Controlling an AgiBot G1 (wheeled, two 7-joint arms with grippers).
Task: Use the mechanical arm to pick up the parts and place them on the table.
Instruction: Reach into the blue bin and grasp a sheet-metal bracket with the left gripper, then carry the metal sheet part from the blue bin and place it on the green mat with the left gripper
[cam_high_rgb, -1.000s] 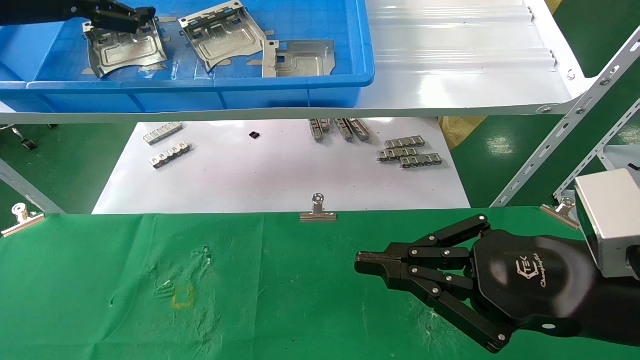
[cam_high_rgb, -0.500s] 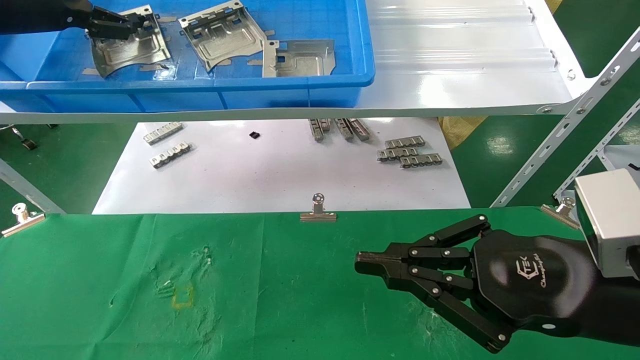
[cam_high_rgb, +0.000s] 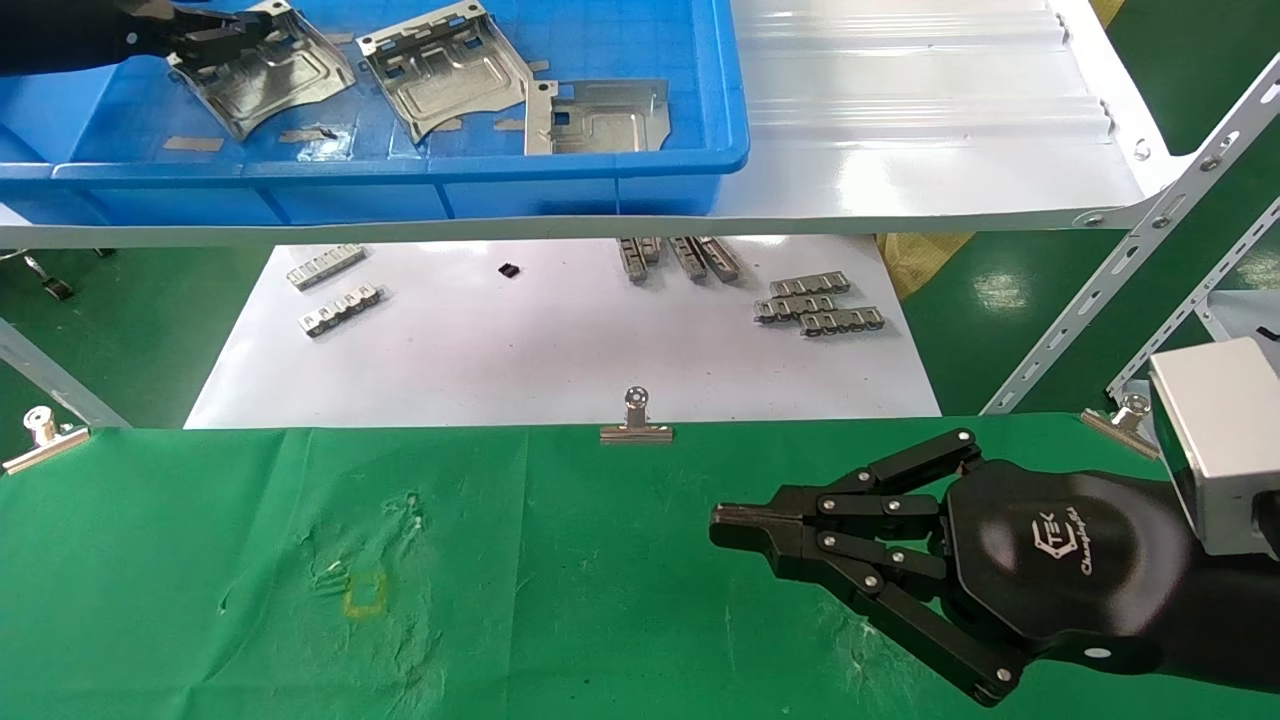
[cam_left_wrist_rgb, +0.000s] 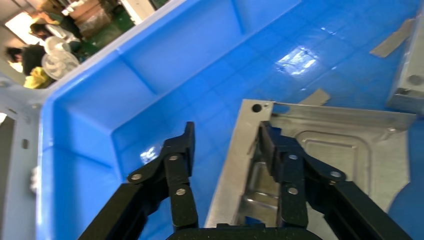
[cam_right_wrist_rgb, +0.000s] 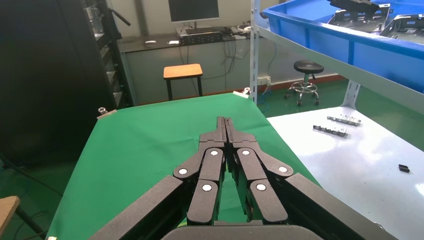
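Three silvery parts lie in a blue bin (cam_high_rgb: 400, 165) on the shelf: a left one (cam_high_rgb: 275, 80), a middle one (cam_high_rgb: 445, 70) and a right one (cam_high_rgb: 600, 115). My left gripper (cam_high_rgb: 215, 45) is at the left part's far-left edge. In the left wrist view the gripper (cam_left_wrist_rgb: 226, 131) is open, the part's (cam_left_wrist_rgb: 350, 150) bent rim stands between the jaws, and one finger (cam_left_wrist_rgb: 280, 155) rests on the plate. The part sits tilted, its left side raised. My right gripper (cam_high_rgb: 725, 525) is shut and empty, high over the green table (cam_high_rgb: 550, 600).
A glossy white shelf (cam_high_rgb: 930, 150) carries the bin. Below it a white sheet (cam_high_rgb: 560, 350) holds several small grey strips (cam_high_rgb: 820, 305). Binder clips (cam_high_rgb: 636, 420) line the table's far edge. A slanted white rack post (cam_high_rgb: 1150, 240) stands at the right.
My left gripper has drawn back to the left and down. The left part has shifted with it, to the right, and now sits tilted. The right arm has not moved.
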